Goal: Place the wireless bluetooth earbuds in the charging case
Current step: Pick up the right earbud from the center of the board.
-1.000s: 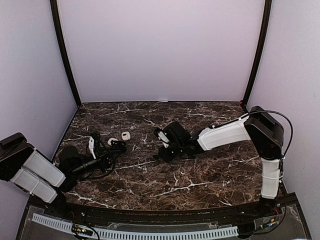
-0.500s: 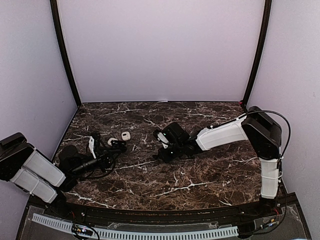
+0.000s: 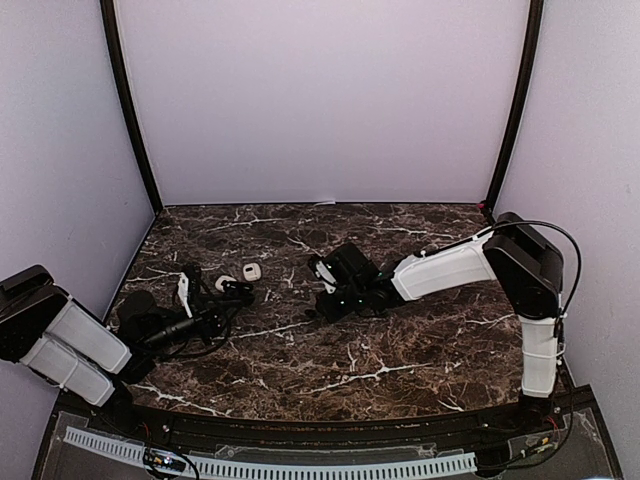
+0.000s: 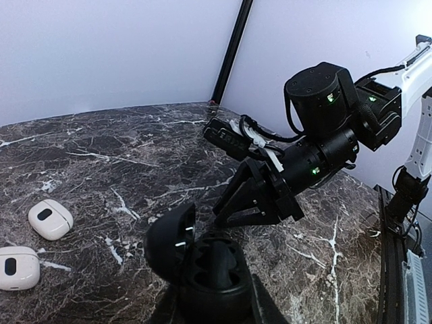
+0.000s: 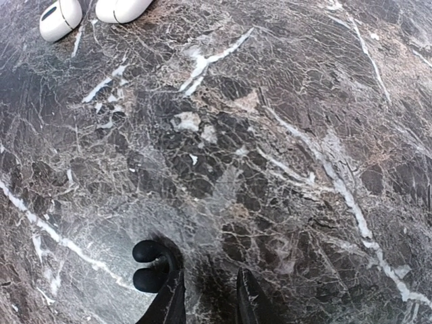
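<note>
The pair of tiny black plastic earbuds (image 5: 150, 265) lies on the dark marble counter (image 5: 304, 135), near its middle. It sits just outside one finger of the right gripper (image 5: 209, 273), on the left side towards the two white pebble-like cases (image 4: 50, 219), not in the gap. The buds' two lobes line up along that finger. The right jaws are parted and empty. This arm is much the nearer. The left gripper (image 4: 214, 310) appears to clasp the open black charging case (image 4: 206, 266), well to the left.

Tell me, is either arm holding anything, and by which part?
The left gripper seems to clamp the open black charging case by its lower shell. The right gripper holds nothing; black earbuds lie beside it.
</note>
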You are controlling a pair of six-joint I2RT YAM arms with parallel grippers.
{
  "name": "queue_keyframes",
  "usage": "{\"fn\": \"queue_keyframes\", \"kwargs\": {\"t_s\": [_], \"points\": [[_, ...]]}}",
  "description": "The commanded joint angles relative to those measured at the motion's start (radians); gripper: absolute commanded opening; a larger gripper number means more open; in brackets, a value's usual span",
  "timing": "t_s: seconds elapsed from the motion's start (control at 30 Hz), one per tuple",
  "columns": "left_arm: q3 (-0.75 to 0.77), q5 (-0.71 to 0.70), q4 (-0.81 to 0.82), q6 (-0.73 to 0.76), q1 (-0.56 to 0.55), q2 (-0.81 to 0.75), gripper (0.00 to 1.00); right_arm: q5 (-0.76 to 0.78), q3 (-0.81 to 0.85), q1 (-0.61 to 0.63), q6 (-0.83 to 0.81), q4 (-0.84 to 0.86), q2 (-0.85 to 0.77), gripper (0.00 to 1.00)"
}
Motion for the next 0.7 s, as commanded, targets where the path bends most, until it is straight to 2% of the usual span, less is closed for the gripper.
{"fn": "queue_keyframes", "kwargs": {"t_s": [0.0, 0.2, 0.67], "points": [[0.022, 0.014, 0.006, 0.007, 0.007, -0.007, 0.13, -0.040, 0.003, -0.010, 0.033, 0.061, 0.014, 0.25], [0.024, 0.017, 0.003, 0.008, 0.008, -0.009, 0.13, -0.180, -0.013, -0.036, 0.084, 0.121, 0.026, 0.25], [0.025, 0.021, -0.003, 0.009, 0.007, -0.014, 0.13, -0.226, -0.016, -0.036, 0.058, 0.087, 0.041, 0.24]]}}
